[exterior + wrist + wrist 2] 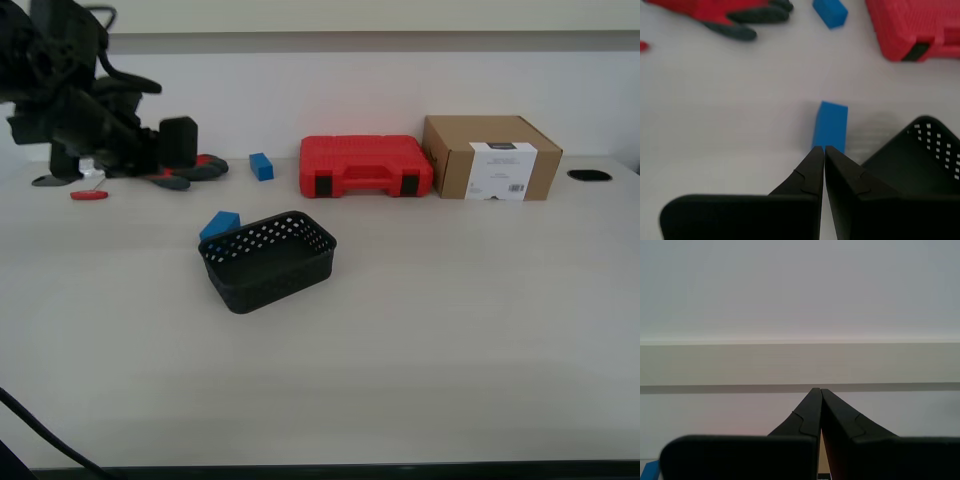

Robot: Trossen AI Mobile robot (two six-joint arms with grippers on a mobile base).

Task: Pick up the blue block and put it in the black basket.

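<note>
First end effector (824, 148), jaws together, hovers above small light-blue rectangular block (831, 126) beside perforated black plastic basket (920, 165). Approach step; next: spread jaws, descend.

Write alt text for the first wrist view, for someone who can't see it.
My first gripper, its jaws shut and empty, hovers above a white table with its tips just short of the blue block. A corner of the black basket sits beside that block; farther off lie a second blue block, a red tool case and a red-and-black glove.
</note>
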